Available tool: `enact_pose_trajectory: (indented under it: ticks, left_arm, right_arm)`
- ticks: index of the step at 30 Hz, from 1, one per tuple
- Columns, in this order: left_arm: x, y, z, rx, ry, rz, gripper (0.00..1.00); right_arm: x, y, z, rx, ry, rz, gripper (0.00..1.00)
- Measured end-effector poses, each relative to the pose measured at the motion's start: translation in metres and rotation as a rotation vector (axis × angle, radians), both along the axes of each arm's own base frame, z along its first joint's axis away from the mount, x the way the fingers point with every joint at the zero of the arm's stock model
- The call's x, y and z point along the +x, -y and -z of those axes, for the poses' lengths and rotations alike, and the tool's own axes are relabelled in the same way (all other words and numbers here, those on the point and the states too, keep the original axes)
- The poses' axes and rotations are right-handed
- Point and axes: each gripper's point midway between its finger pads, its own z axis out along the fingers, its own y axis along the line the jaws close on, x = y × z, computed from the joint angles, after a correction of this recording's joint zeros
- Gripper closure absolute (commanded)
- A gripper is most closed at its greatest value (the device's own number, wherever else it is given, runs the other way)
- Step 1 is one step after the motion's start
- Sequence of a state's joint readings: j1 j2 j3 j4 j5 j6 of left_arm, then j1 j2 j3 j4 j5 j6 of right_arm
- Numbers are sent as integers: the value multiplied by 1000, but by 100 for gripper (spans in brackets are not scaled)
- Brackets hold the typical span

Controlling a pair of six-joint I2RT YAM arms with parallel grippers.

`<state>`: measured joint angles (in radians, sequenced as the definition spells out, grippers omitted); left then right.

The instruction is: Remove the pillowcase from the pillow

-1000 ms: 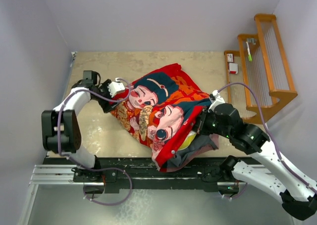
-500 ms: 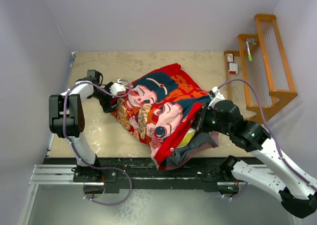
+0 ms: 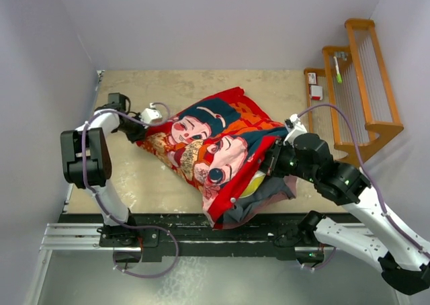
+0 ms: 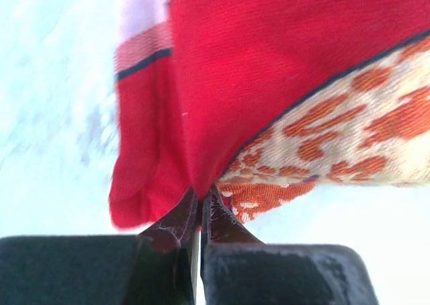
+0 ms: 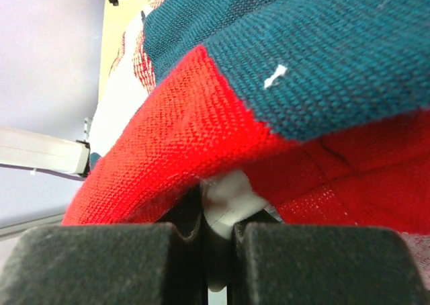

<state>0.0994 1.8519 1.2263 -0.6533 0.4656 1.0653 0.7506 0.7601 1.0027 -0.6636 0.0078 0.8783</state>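
Pillowcase lies diagonally mid-surface, with the pillow showing at its near opening. Left claw — pinched tight on the case's left corner. Right claw — closed on a white pillow fold beneath red cloth. Wooden rack stands at the right, apart.

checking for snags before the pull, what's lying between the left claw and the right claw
Only the pillowcase, spanning the whole stretch from left claw to right claw; the top view shows nothing else there.
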Motion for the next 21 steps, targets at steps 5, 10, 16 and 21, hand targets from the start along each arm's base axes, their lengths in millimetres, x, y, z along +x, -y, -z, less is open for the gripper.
enact_pose_trajectory:
  ticks: [5, 10, 16, 21]
  left_arm:
    - [3, -73, -14, 107, 92, -174, 100]
    - [-10, -151, -19, 239, 145, -373, 100]
    - [-24, -167, -25, 229, 148, -451, 45]
    - [-31, -122, -94, 22, 181, -383, 1]
  right_arm:
    - [5, -7, -21, 35, 29, -8, 100]
    - [2, -11, -33, 81, 44, -24, 100]
    - [-16, 4, -53, 161, 81, -10, 100]
    - [-24, 8, -61, 184, 100, -29, 100]
